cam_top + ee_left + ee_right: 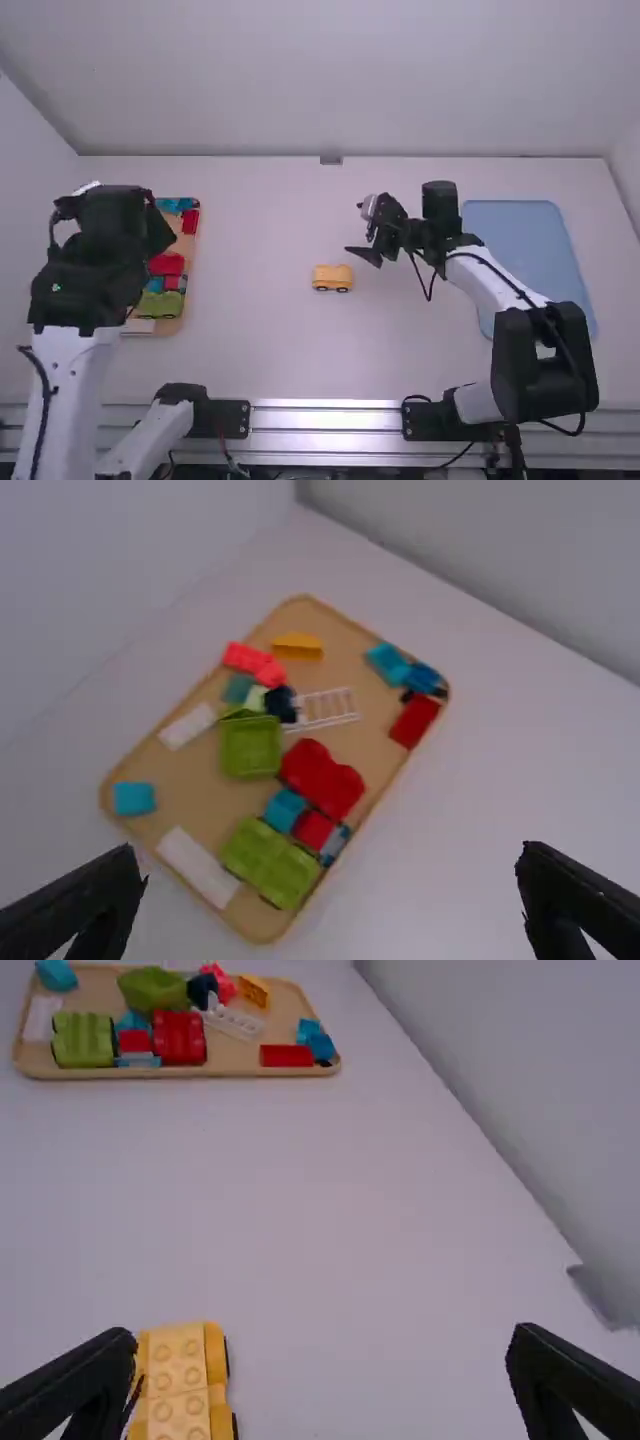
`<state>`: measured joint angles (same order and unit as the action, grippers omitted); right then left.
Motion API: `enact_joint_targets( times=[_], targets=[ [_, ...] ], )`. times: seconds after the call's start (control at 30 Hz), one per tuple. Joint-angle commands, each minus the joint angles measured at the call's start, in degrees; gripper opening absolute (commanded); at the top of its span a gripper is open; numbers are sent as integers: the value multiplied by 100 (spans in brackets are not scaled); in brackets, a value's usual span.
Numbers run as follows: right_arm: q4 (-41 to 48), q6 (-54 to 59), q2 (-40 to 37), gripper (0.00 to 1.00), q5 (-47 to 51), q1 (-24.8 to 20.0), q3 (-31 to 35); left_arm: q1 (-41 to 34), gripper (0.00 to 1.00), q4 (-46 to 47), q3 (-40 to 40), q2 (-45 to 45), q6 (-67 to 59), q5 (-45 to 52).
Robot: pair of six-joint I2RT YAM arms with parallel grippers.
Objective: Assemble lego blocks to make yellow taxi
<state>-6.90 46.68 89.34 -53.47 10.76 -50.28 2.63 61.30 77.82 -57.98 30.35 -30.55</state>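
- Lying along the worktop (260, 370)'s right edge, a blue tray (510, 240) is left unused.
- By the left edge, the loose pieces are held in a wooden tray (190, 788).
- Above that tray the left gripper (332, 867) is poised, its fingers spread wide, with nothing gripped.
- The right gripper (325, 1347) is poised near the middle, likewise spread wide and with nothing gripped.
- Between the two side edges, the yellow wheeled base (332, 276) is set down upright, with its studs bare; the fetching of an upper piece is judged to be the step in hand.
- Near the wooden tray's far left corner, a yellow wedge (297, 647) is seen, probably the piece wanted. It should be gripped squarely without its neighbours being nudged, then brought across, lined up with the studs and pressed down while the base is steadied.
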Motion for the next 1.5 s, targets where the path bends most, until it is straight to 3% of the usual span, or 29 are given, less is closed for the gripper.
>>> enact_joint_targets(
  times=[0.0, 0.2, 0.4, 0.73, 1.13, 1.47],
  targets=[
    [-98, 4, -138, 99, -691, 9, -55, 442, 99, 111, 236, -262, 50, 144],
    [-514, -297, -138, 99, -1779, -260, -59, 1434, 99, 13, 555, -1008, -667, 1130],
    [-575, -1095, -125, 99, -1768, -470, -310, 1864, 99, -162, 782, -1635, -1097, 1740],
    [-625, -1436, -127, 99, -1738, -173, -632, 2415, 99, 37, 1381, -2621, -927, 2127],
    [-636, -1534, -127, 99, -1121, 245, -789, 3182, 99, 756, 2946, -3936, -1093, 2608],
    [-614, -1541, -127, 99, -651, 426, -787, 3195, 99, 1696, 5178, -5462, -1438, 2671]
  ],
)
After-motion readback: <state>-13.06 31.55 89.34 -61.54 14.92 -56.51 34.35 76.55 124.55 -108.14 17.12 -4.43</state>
